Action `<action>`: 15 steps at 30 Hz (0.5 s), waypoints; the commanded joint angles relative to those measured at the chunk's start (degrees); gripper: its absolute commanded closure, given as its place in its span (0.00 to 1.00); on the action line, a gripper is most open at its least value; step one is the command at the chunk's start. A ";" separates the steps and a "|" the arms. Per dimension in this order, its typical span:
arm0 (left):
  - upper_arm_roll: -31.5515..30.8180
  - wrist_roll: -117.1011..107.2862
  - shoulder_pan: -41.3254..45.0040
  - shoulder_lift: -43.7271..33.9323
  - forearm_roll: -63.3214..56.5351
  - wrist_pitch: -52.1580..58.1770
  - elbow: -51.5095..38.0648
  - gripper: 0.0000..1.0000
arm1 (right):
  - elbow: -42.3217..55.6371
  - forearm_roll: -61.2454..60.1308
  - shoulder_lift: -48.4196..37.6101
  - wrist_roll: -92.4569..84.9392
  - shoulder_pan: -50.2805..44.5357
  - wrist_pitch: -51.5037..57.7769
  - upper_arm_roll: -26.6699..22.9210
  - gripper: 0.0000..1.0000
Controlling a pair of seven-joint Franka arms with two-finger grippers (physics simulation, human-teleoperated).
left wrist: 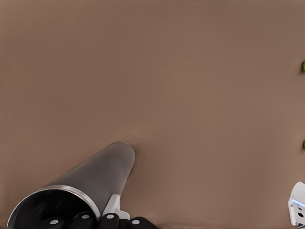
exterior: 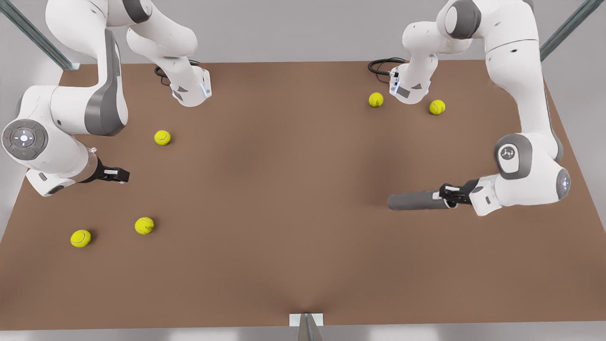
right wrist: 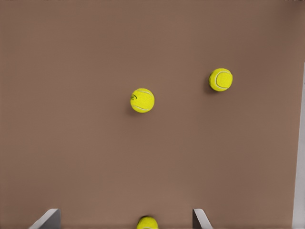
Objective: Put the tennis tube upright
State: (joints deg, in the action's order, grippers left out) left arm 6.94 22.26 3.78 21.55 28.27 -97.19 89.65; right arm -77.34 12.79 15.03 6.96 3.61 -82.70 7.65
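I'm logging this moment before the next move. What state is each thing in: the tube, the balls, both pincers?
Tennis tube: lying on its side, not yet upright, gripped at its open rimmed end.
Left pincer: at the front view's right, shut on the tennis tube.
Right pincer: at the front view's left, open, holding nothing, waiting.
Five tennis balls: loose on the table, scattered, apart from each other and the tube.

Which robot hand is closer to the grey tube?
The left gripper: it grips the lying tennis tube at its open end. The right gripper waits open, across the table.
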 commanded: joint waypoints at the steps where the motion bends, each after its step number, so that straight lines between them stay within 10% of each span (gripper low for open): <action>1: 0.00 -0.20 0.00 -0.20 -5.60 -0.19 0.00 0.79 | 0.00 0.04 0.00 -0.10 0.00 0.00 0.00 0.00; 15: 0.26 -12.68 1.67 -1.34 -24.31 -7.05 -0.09 0.79 | -0.09 0.04 0.00 0.16 -0.09 0.00 0.00 0.00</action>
State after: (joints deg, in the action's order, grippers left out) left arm 7.20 9.23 5.45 20.37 6.45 -104.24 89.56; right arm -77.43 12.83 15.03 7.12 3.52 -82.70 7.65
